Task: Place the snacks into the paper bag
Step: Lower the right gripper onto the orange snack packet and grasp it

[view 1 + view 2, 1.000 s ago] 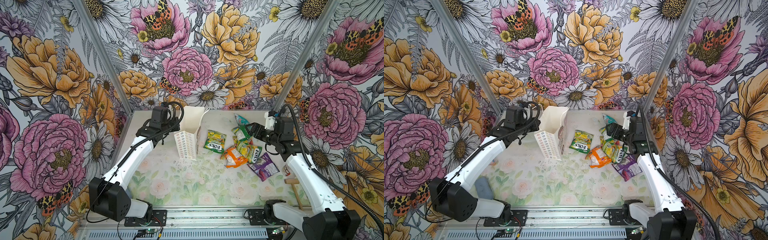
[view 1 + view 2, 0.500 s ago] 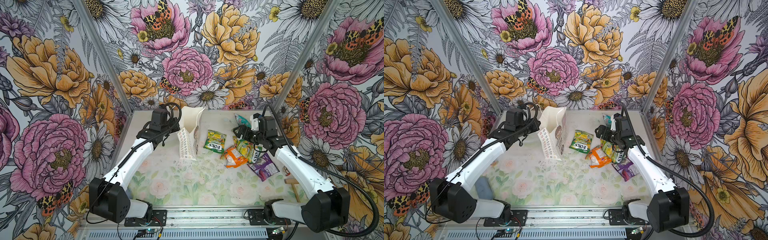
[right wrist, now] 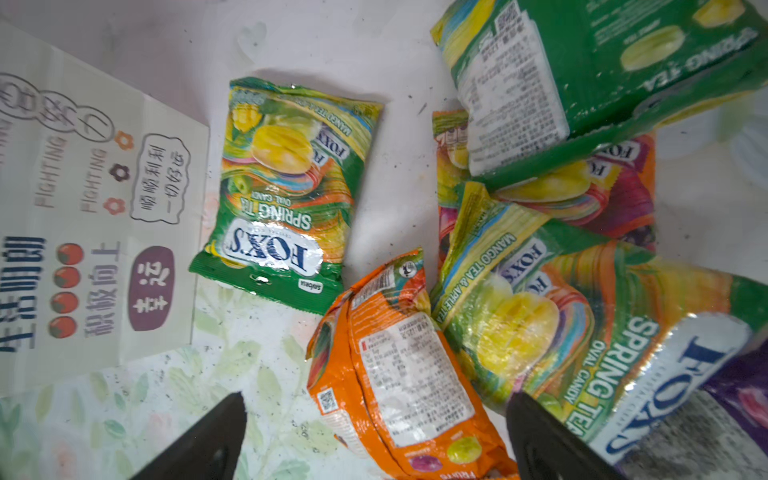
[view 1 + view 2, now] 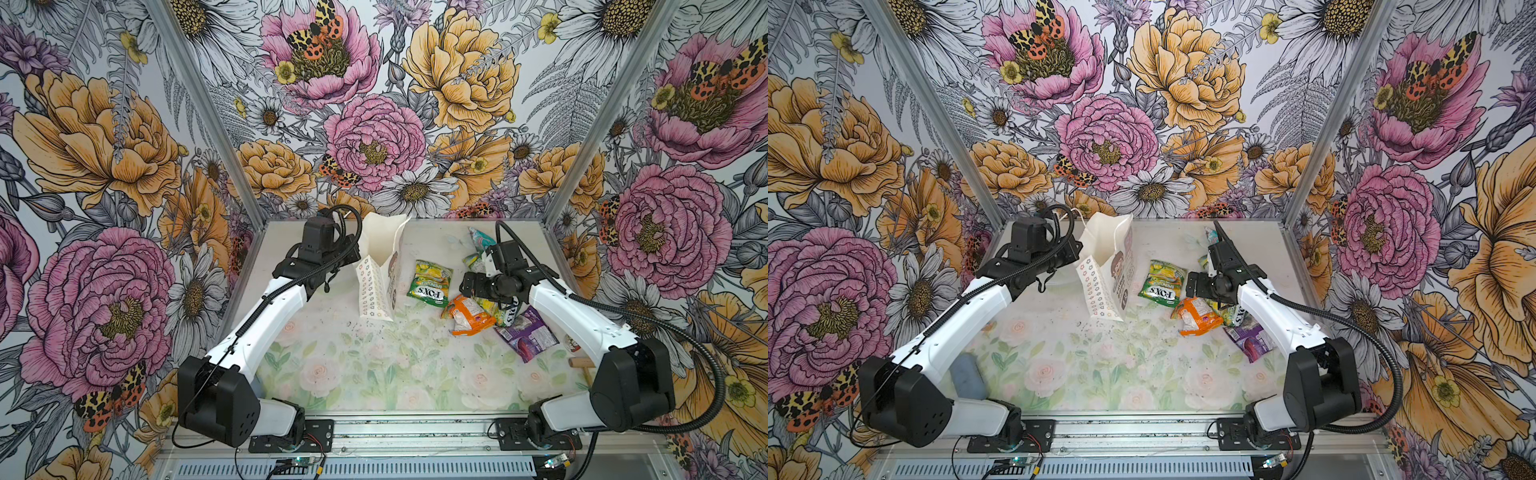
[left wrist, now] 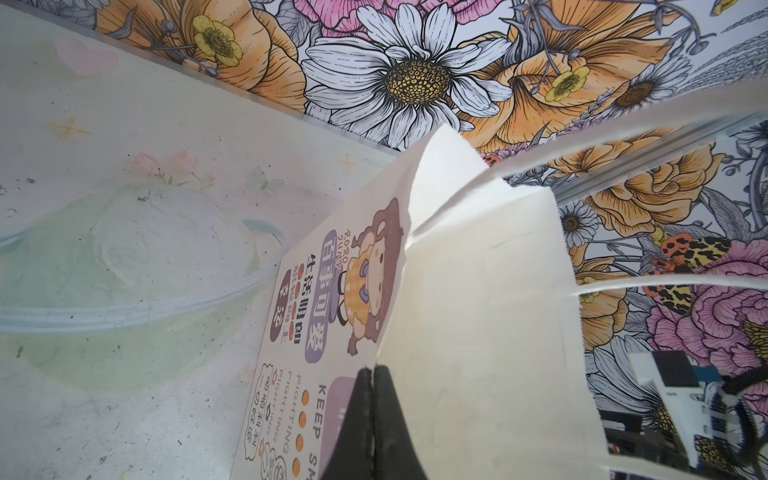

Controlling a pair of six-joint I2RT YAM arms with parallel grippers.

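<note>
**Snacks (image 4: 478,307): light, crinkly, slippery**

Left gripper (image 5: 372,419) is pinched shut on the paper bag (image 4: 376,286) rim, near the table (image 4: 374,374)'s far edge. The pile sits toward the far right corner. The right gripper (image 3: 374,399) is spread wide above the orange packet (image 3: 399,365), probably best pinched at a sealed edge.

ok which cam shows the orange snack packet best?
Right wrist: the orange packet fills the foreground, label side up, print visible. Both top views show it small and crumpled. The left wrist view doesn't show it.
</note>
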